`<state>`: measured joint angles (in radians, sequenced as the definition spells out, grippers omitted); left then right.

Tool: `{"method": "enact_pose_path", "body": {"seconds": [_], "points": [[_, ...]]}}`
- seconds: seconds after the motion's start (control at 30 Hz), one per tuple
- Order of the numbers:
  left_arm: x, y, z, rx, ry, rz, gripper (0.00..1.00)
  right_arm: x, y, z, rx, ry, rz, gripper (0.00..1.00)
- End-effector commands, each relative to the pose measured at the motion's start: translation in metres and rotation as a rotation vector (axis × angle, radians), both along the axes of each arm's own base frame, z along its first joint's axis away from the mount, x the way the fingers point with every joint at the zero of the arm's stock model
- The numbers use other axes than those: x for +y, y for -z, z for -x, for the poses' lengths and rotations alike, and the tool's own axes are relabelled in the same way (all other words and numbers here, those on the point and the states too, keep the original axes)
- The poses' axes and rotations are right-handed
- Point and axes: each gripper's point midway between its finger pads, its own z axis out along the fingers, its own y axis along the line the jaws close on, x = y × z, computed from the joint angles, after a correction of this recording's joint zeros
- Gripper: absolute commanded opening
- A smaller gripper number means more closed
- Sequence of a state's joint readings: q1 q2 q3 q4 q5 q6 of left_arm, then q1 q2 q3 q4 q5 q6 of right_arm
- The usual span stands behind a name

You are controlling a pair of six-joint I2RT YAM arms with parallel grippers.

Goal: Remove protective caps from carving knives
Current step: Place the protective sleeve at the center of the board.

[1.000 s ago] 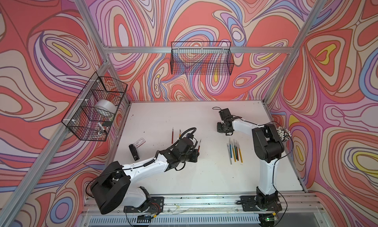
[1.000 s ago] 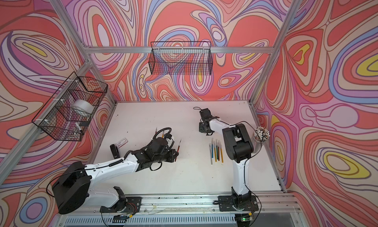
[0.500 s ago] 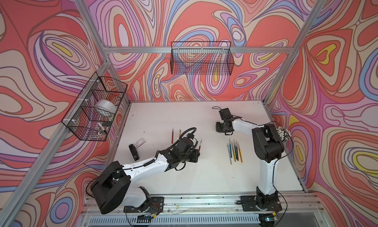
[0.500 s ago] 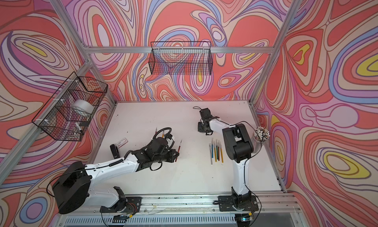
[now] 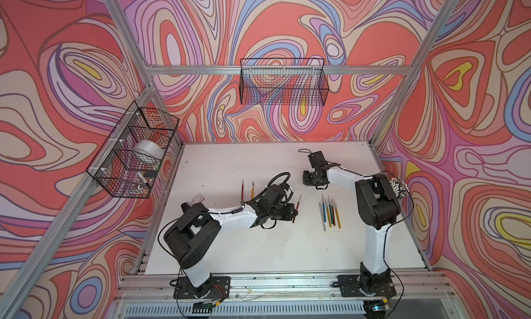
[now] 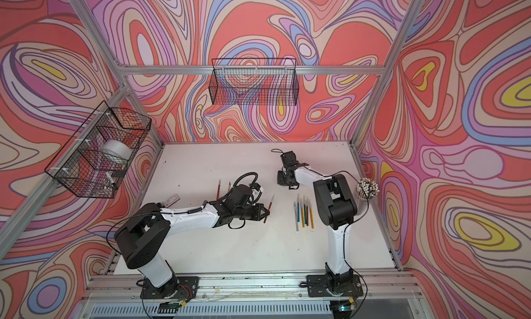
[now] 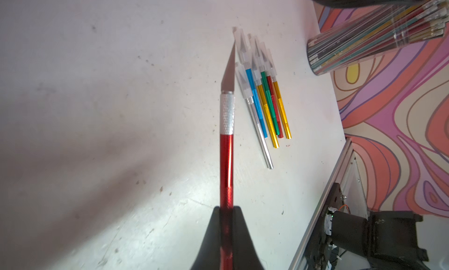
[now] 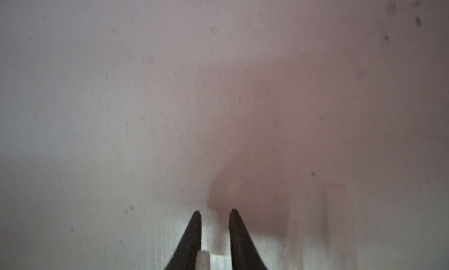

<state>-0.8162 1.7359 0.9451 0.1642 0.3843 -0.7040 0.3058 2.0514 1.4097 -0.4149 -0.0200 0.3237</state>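
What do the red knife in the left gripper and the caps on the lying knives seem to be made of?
The red knife: handle looks like metal with a glossy red coat, by its bright streak; the knurled silver collar and matt grey blade look like bare metal. The caps: probably frosted clear plastic, since grey tips show through them.

Swirling red, pink, lilac, blue and yellow walls (image 5: 71,59) enclose a scuffed white tabletop (image 5: 258,251), edged by an aluminium frame (image 5: 201,70). A black wire basket (image 5: 283,102) hangs on the back wall, well beyond the jaws; a divided basket (image 5: 123,185) hangs on the side wall nearer the left jaws.
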Motion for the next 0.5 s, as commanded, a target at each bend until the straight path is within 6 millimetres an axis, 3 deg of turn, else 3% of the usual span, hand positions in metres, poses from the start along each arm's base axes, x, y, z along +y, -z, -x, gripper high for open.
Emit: {"method": "enact_pose_path", "body": {"seconds": [0.0,0.47], "points": [[-0.021,-0.003,-0.006,0.022,0.043,0.064,0.00,-0.004,-0.016,0.000,-0.026,0.010,-0.014,0.24],[-0.048,0.016,-0.030,0.045,0.050,0.057,0.00,-0.004,-0.021,0.006,-0.029,0.008,-0.030,0.23]]}}
